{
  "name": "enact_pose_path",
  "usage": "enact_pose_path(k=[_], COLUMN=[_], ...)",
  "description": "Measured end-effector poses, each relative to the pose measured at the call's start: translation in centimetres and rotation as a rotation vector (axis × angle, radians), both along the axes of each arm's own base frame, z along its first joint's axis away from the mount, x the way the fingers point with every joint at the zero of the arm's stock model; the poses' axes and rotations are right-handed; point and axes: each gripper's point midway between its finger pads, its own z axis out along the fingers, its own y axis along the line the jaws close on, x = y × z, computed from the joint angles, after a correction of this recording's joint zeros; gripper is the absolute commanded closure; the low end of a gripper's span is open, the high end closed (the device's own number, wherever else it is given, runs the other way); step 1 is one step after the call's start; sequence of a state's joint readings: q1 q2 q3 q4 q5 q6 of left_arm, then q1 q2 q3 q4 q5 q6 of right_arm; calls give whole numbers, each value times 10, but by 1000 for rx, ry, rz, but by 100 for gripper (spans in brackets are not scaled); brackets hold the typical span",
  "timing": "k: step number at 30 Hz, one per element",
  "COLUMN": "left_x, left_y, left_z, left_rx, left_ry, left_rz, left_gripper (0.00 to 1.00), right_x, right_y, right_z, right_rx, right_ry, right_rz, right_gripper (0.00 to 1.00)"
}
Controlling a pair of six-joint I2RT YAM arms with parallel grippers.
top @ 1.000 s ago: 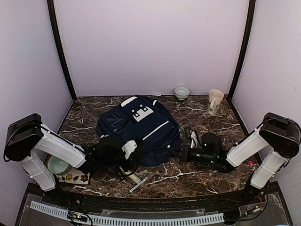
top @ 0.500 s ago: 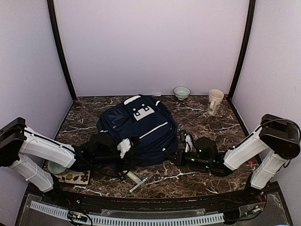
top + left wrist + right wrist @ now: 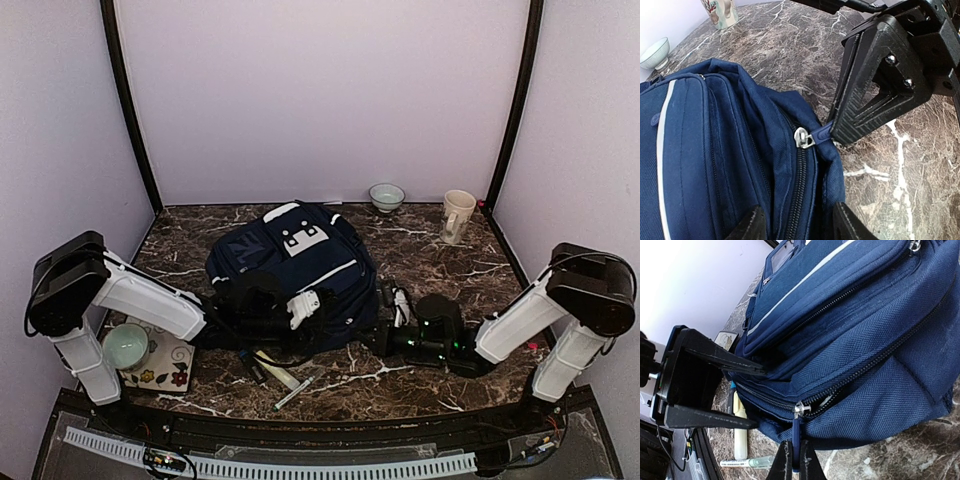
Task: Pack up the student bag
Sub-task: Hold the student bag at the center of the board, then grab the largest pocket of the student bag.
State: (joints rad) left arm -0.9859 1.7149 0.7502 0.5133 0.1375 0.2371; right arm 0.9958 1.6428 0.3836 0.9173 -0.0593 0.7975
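- Dark marble table (image 3: 430, 238) with white veins, pale lilac walls on three sides
- Mid-table sits the student bag (image 3: 300, 262), navy, white patch facing up, its zipped top turned towards the arms
- Left gripper (image 3: 801, 227) is low at the bag's near-left edge, jaws apart, with the zipped rim of the bag lying between the two fingers
- Across from it comes the right gripper (image 3: 793, 460), jaws pressed together and clamped on the blue zip pull (image 3: 821, 134)
- That pull hangs off a silver slider (image 3: 802, 137) on the main zip, right at the bag's near corner
- From the right wrist view the zip runs partly open along the bag's side, front pocket above it
- Just beside the bag's near edge on the marble lie a pale yellow marker (image 3: 740, 432) and a clear-barrelled pen (image 3: 297, 390)
- Near left: a pale green bowl (image 3: 125, 347) on a flowered mat (image 3: 165, 374)
- Back by the wall: a small bowl (image 3: 386, 196) and a cream mug (image 3: 457, 215), both well apart from the bag
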Motion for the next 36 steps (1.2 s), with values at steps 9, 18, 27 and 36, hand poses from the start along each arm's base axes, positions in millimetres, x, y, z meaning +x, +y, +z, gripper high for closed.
enact_pose_path(k=[9, 18, 27, 36], left_x=[3, -4, -6, -9], left_y=[2, 2, 4, 10], left_z=[-4, -6, 2, 13], left_rx=[-15, -35, -43, -44], left_ry=[10, 35, 43, 50], left_rz=[-14, -47, -45, -36], left_gripper=[97, 100, 100, 100], right_x=[-5, -12, -16, -24], right_y=[-6, -28, -45, -45], right_z=[-2, 2, 6, 18], right_rx=[-44, -191, -366, -540], right_ry=[-33, -109, -261, -629], right_rz=[27, 48, 46, 22], right_gripper=[93, 39, 20, 22])
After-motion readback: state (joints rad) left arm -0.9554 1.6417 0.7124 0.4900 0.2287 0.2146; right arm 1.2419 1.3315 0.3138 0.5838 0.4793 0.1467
